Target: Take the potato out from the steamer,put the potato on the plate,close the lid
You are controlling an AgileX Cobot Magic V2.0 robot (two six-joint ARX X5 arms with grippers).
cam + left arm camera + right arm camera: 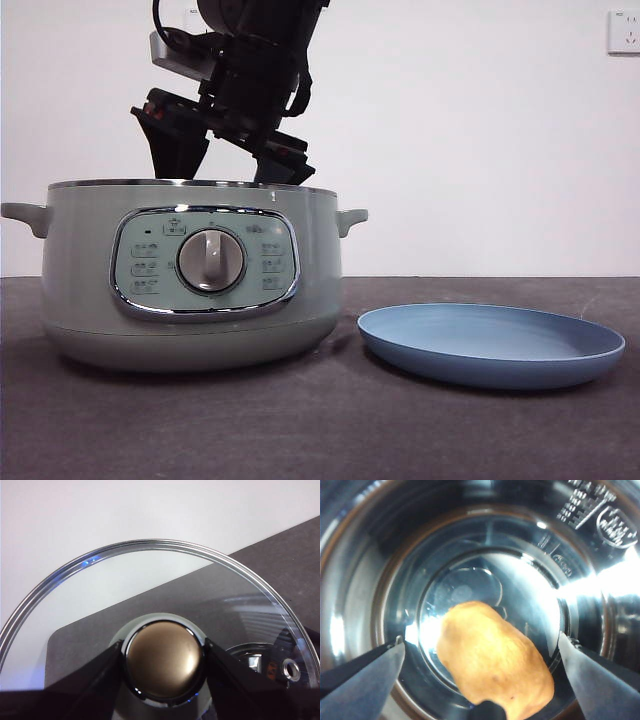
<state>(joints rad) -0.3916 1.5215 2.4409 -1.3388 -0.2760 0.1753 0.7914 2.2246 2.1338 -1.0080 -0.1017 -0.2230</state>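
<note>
A staged test bench, not a real kitchen: a bare white wall [480, 130] with 2 sockets (1 at 2 o'clock), a dark grey tabletop [320, 430], and only a steamer [190, 275] and plate [490, 345] set out.

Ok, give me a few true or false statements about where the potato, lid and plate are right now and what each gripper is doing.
1. The potato lies inside the steamer. True.
2. The left gripper is shut on the lid by its knob. True.
3. The plate already has the potato on it. False: the plate holds nothing.
4. The right gripper is shut on the potato. False: its fingers are spread wide, either side of the potato, not touching it.
5. The lid sits on the steamer. False: the pot is uncovered, with the right gripper reaching into it.
</note>
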